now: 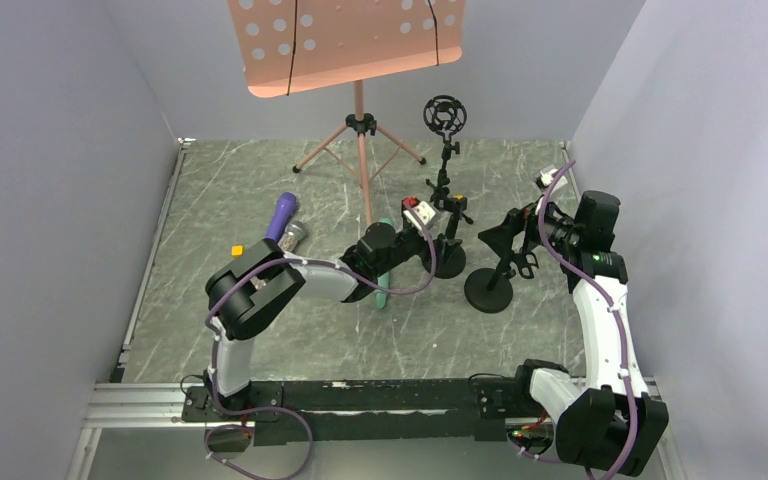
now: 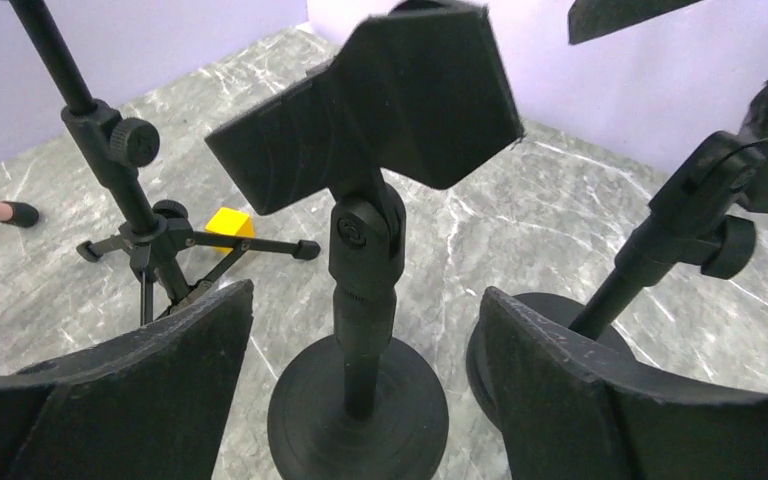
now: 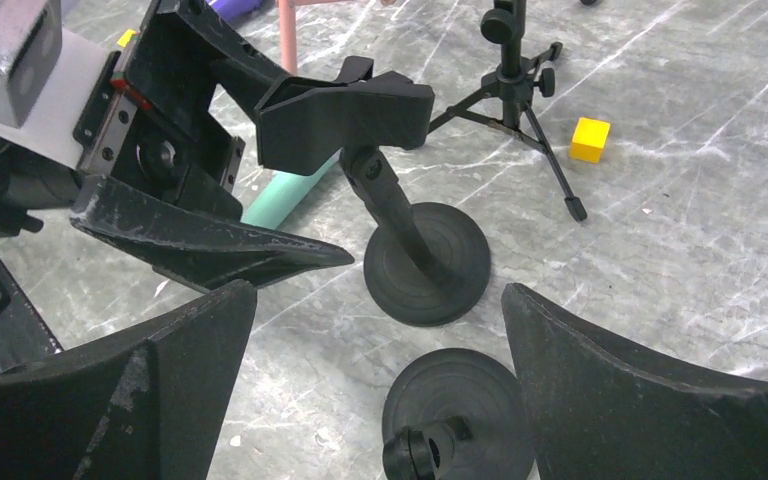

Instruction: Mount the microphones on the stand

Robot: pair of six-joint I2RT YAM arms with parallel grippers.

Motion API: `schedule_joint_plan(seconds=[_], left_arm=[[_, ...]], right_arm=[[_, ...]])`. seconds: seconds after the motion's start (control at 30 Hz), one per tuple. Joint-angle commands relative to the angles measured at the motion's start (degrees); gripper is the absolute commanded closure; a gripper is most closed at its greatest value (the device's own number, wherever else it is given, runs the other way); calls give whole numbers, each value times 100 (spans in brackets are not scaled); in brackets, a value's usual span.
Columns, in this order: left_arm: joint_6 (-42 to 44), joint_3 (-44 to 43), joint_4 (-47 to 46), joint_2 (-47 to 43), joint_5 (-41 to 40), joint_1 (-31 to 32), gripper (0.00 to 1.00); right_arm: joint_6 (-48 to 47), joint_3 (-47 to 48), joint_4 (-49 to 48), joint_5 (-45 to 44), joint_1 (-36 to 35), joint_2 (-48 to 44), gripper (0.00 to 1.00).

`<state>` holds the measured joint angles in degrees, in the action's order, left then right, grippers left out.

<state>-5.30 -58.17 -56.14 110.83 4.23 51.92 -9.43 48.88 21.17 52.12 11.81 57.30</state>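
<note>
Left gripper (image 2: pixel 365 295) spread wide, empty, fingers either side of the clip stand (image 2: pixel 365 270), not touching it. Right gripper (image 3: pixel 380 290) fully spread, empty. Mint green microphone (image 1: pixel 384 290) lies flat mid table (image 1: pixel 260 350), partly under the left arm (image 1: pixel 310 280). Purple microphone (image 1: pixel 282 212) and silver microphone (image 1: pixel 295 235) lie side by side, left of centre.

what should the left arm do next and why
Probably move the left gripper forward onto the clip stand and close on it. It and the right gripper are open and empty, the clip ahead holds nothing, and the green mic lies on the table by that arm.
</note>
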Motion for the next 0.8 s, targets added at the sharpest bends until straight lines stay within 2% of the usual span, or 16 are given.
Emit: schedule_joint_plan(seconds=[0.0,0.4,0.67,0.77], left_arm=[[137,-279,-266,234,-405,135,15],[204,-943,260,654,-907,266,40],[214,-1082,304,762,-1005,275,51],[243,-1102,329,758,-917,275,63]], right_arm=[[-2,171,-185,-126,5,-72,0],[20,147,-210,-140,5,-16,0],[-2,135,-227,-197,4,-21,0],[-6,130,-227,-213,5,-13,0]])
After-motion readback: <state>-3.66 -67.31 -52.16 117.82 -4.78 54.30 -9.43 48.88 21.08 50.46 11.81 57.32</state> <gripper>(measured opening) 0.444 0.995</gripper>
